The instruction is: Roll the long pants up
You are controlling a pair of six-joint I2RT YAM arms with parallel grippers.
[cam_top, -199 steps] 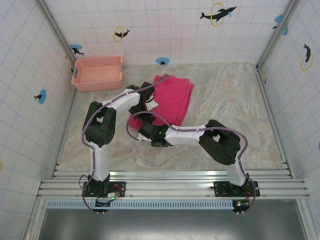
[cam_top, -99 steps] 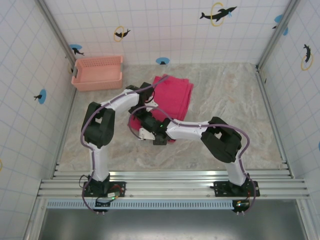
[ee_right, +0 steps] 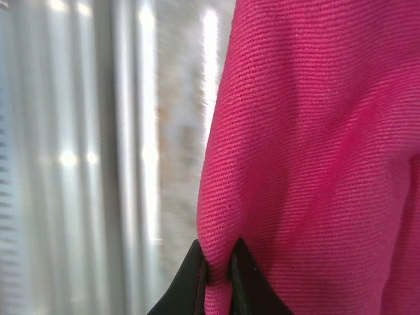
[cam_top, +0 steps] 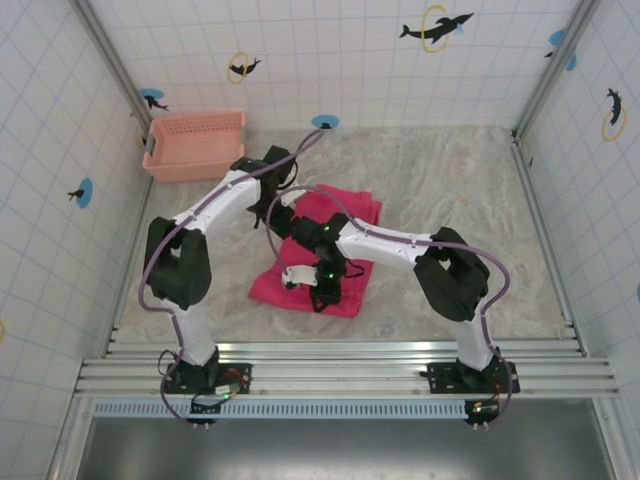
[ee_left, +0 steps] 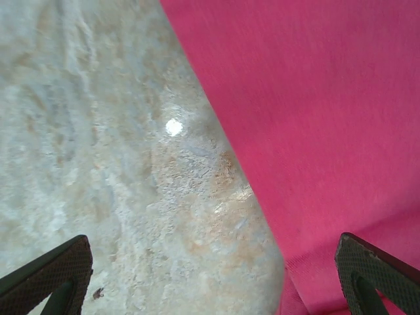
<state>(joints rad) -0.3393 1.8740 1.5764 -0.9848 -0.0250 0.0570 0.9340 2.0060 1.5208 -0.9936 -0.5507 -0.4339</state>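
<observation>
While the marbled table (cam_top: 470,200) carries the whole work area, the pale salmon mesh basket (cam_top: 195,145) in its far left corner serves as the reference point. The long pants (cam_top: 272,284) lie flat on the table as a folded magenta slab, on the near right of the basket and apart from it, running diagonally from an end nearer the basket's level down toward the table's front edge. Both arms reach over this cloth. The right gripper (ee_right: 218,270) sits at the end of the pants farthest from the basket; its two black fingertips (ee_right: 197,266) are clenched together on a raised fold of the magenta cloth, with a blurred metal rail (ee_right: 79,157) behind. The left gripper (ee_left: 210,282) hovers nearer the basket, over the long side edge of the pants, where cloth meets bare table. Its textured fingers (ee_left: 49,275) stand fully spread, one over the table and one over the cloth, with nothing grasped.
</observation>
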